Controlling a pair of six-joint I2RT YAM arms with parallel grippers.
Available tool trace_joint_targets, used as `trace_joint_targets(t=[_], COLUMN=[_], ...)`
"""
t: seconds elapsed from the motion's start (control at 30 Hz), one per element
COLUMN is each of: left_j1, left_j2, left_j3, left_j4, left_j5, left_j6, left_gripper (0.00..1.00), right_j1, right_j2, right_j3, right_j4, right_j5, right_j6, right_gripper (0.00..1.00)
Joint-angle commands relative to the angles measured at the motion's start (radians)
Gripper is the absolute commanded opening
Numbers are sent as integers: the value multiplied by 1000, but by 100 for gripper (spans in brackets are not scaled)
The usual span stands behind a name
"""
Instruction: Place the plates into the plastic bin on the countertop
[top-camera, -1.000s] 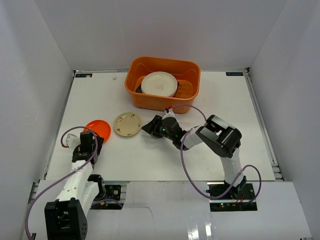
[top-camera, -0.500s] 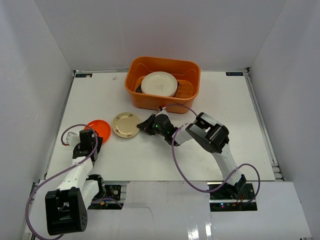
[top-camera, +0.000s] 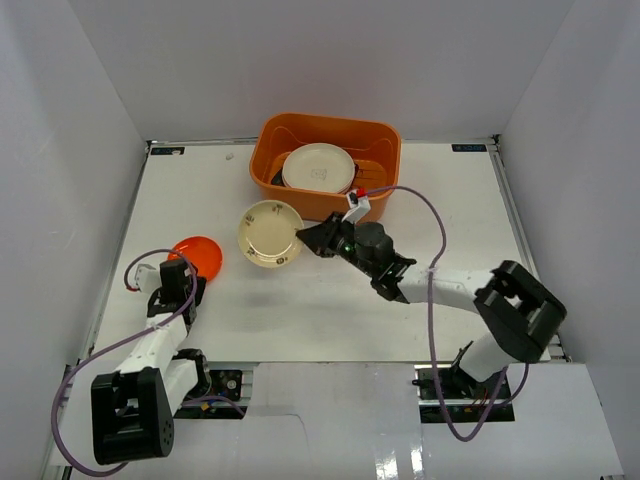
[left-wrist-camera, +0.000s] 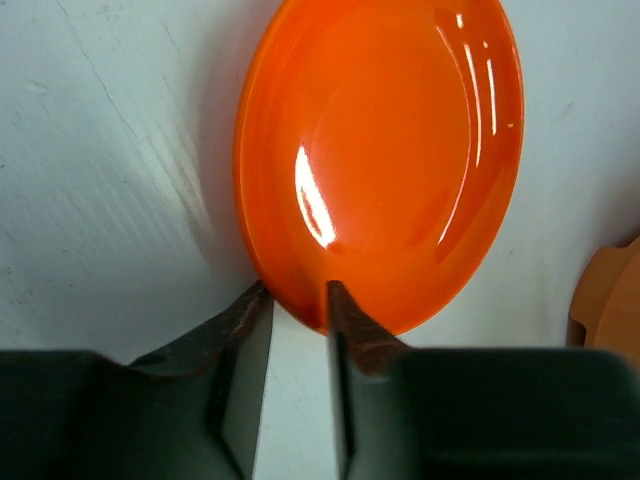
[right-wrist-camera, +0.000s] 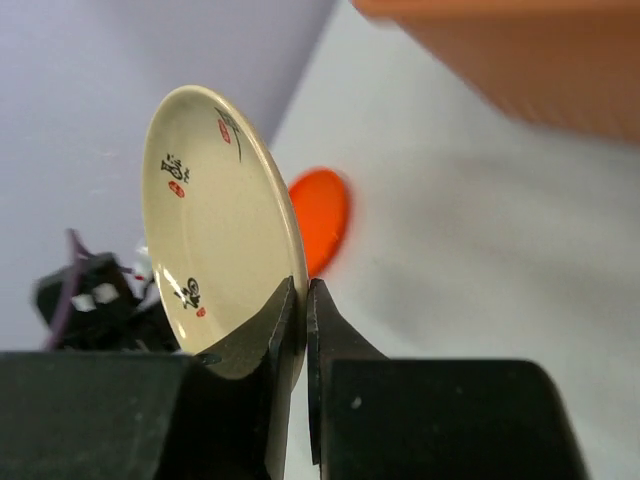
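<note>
On the white countertop, the orange plastic bin stands at the back with a cream plate inside. My right gripper is shut on the rim of a small beige plate, held tilted above the table just in front of the bin. An orange-red plate lies flat at the left. My left gripper is open but narrow, one finger over the plate's near rim and one outside it.
White walls enclose the table on three sides. The bin's front wall is close to the right of the held plate. Another dark plate shows partly under the cream one. A purple cable loops over the right arm.
My right gripper has closed on the beige plate, lifted it off the table and tipped it up as the arm rose. The left jaws have narrowed around the orange plate's rim.
</note>
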Motion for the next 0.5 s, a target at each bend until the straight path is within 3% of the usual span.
trace_joint_targets(t=[0.0,0.17,0.3,0.47], left_j1=[7,9,9,7], left_j2=[20,8,-6,6], left_j3=[-26,-38,-35,26], left_j4=[-5,41,53,8], left_j5=[32,57,87,193], left_j6=[19,56,100,160], left_gripper=[33,21,0,0], right_j1=[-15,-156,-297,-394], right_j2=[-123,-126,36,259], right_j3=[106,322,508,793], right_j4=[-10,-178,-321,-499], right_j5=[42,48,14,0], right_j6=[-238,-447,-482,-501], right_gripper=[8,8,8,8])
